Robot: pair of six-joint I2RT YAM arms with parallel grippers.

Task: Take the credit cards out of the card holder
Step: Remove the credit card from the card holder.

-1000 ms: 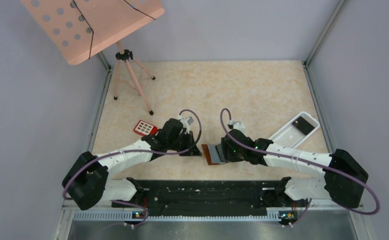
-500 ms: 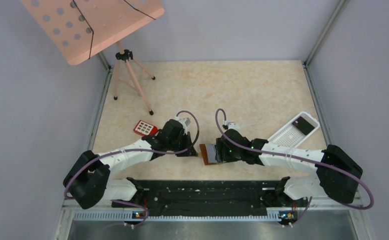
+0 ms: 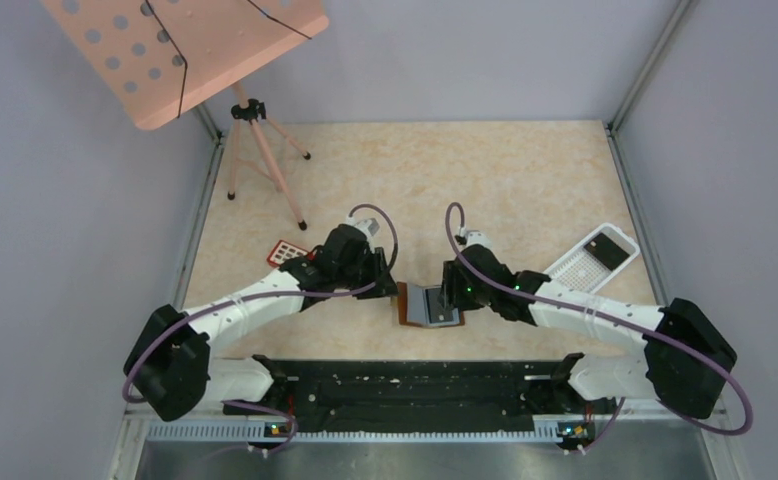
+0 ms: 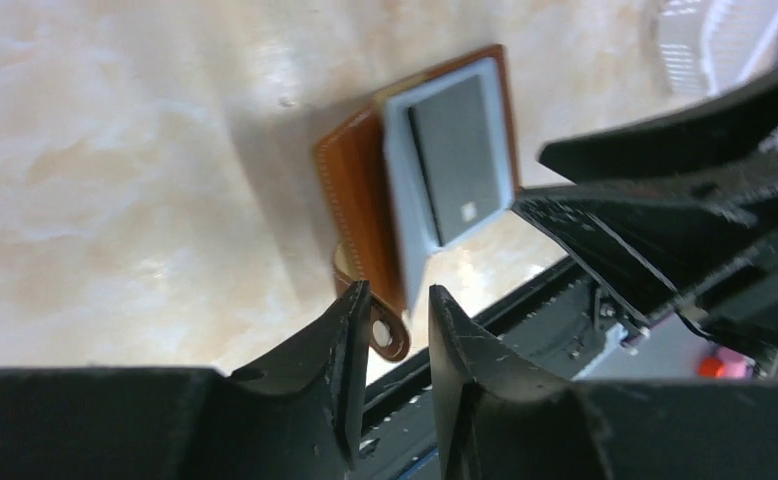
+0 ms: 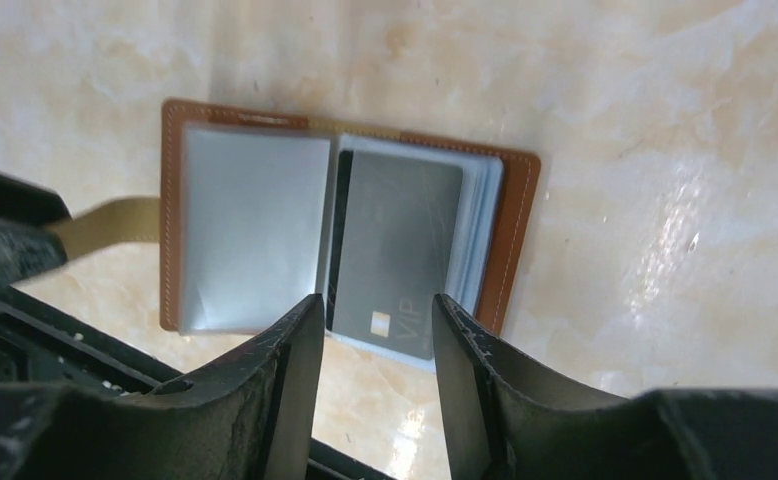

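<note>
Shifted slightly leftward, card holder [image 5: 250, 230] lies open, grey card [image 5: 395, 255] sleeved — left jaws narrowly astride its tab [image 4: 390, 335], right jaws parted.

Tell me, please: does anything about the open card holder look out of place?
No. The grey card sits squarely in its sleeve in the card holder. Nothing looks damaged or spilled.

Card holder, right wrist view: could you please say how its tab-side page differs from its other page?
The tab-side page shows only a blank pale sleeve; the other page shows a grey card marked VIP. The tab-side page looks single; the other page tops a stack of sleeves. Both lie open in the brown card holder.
</note>
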